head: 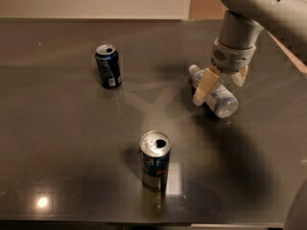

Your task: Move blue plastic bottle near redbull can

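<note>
The gripper (221, 83) hangs over the blue plastic bottle (224, 103), its spread fingers (201, 87) hiding the bottle's middle; whether they touch it cannot be told. The arm (249, 4) above the gripper is cut off by the top and right edges. Left of the gripper, print on the dark can (108, 66) and the redbull can (154, 164) is unreadable.

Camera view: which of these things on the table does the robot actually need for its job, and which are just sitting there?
Part of the job:
- blue plastic bottle, lying on its side at the right
- redbull can, upright near the front
- gripper, open, with a finger on either side of the bottle

Just lying about:
- dark blue can, upright at the back left
</note>
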Tool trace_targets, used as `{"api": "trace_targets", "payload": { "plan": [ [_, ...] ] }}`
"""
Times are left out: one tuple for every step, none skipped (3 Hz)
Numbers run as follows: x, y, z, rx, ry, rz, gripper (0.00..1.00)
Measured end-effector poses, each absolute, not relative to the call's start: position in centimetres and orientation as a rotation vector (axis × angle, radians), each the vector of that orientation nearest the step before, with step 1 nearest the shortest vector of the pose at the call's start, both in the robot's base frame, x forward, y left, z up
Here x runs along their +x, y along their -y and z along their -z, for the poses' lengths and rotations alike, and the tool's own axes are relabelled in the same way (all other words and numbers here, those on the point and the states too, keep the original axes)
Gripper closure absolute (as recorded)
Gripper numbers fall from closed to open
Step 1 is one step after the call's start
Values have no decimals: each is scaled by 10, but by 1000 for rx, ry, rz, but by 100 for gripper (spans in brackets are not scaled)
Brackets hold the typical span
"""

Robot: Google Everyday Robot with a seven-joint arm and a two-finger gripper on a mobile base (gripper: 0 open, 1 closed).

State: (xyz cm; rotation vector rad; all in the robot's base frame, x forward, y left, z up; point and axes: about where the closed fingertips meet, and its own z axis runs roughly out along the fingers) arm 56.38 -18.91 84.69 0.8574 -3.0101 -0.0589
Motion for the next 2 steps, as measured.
{"api": "trace_targets", "payload": {
  "plan": [
    [566, 186, -843, 839, 3003, 37, 39],
    [561, 185, -844, 835, 3005, 20, 62]
  ]
}}
